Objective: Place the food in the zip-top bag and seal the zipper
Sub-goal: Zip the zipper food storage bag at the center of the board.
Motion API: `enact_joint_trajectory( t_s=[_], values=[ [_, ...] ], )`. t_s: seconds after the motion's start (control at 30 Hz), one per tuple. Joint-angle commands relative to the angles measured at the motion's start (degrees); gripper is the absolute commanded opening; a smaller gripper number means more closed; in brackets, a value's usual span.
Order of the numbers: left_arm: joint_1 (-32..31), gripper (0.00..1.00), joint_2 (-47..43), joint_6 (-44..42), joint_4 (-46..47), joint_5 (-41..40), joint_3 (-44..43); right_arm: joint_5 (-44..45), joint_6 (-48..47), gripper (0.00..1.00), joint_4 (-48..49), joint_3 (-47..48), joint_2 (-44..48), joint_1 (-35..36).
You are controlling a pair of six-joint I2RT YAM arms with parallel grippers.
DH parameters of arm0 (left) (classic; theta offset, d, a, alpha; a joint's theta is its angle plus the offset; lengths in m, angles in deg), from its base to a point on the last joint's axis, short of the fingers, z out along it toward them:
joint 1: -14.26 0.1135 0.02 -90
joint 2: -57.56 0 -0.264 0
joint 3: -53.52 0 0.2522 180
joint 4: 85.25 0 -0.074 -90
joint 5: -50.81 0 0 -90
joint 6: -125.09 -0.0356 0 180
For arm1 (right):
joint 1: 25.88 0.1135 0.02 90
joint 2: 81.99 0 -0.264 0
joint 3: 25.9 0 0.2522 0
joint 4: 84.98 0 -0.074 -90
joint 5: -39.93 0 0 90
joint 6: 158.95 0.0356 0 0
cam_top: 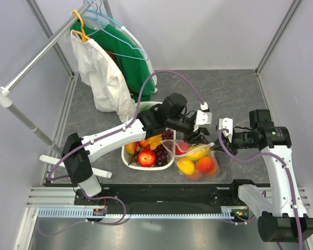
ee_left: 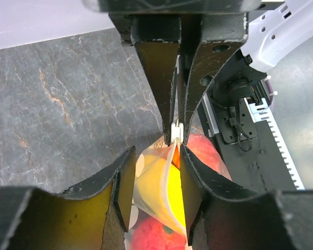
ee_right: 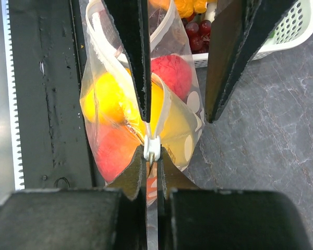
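Observation:
The dotted zip-top bag (cam_top: 197,160) lies right of the basket and holds a lemon (cam_top: 186,166), a peach (cam_top: 205,164) and other fruit. More food, a red apple (cam_top: 146,157) and grapes (cam_top: 160,154), is in the white basket (cam_top: 126,157). My right gripper (ee_right: 152,174) is shut on the zipper strip just behind its white slider (ee_right: 152,148) at the bag's right end. My left gripper (ee_left: 157,182) is open and straddles one lip of the bag's mouth (ee_left: 172,172), close in front of the right gripper (ee_left: 178,120). The mouth is open.
A clothes rail with hangers, a white garment (cam_top: 101,73) and a green one (cam_top: 131,62) stands at the back left. The black base rail (cam_top: 156,192) runs right in front of the bag at the near edge. The basket (ee_right: 295,28) touches the bag's left side.

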Motion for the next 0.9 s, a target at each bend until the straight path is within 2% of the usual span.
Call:
enact_joint_trajectory(
  t_s=[0.0, 0.17, 0.27, 0.63, 0.67, 0.77, 0.8, 0.87],
  values=[
    [-1.0, 0.45, 0.3, 3.6, 2.8, 0.3, -2.0, -2.9, 0.0, 0.0, -3.1, 1.7, 1.0, 0.2],
    [-1.8, 0.47, 0.5, 3.3, 2.0, 0.2, -2.0, -2.7, 0.6, 0.0, -2.6, 1.5, 0.9, 0.2],
    [-2.4, 0.5, 0.7, 2.2, 1.2, -0.1, -2.0, -2.5, 0.6, 0.0, -2.4, 1.3, 1.3, 0.2],
    [-3.2, 0.45, 3.1, 2.5, -0.1, -1.7, -4.6, -2.6, 0.6, 0.0, -2.4, 1.2, 2.0, 0.2],
    [-3.2, 0.44, 3.0, 2.5, -0.2, -1.5, -4.7, -2.5, 0.6, 0.0, -2.4, 1.1, 2.4, 0.2],
    [-3.2, 0.27, 3.3, 3.2, -0.2, -0.6, -4.9, -2.4, 0.1, 0.0, -2.4, 0.9, 2.7, 0.2],
    [-3.2, 0.17, 3.3, 3.2, -0.7, -0.5, -4.9, -2.2, 0.1, 0.0, -2.4, 0.9, 2.8, 0.2],
    [-3.1, 0.1, 3.0, 2.2, -1.5, -0.4, -4.6, -1.9, 0.2, 0.0, -2.4, 0.9, 2.9, 0.3]
  ],
)
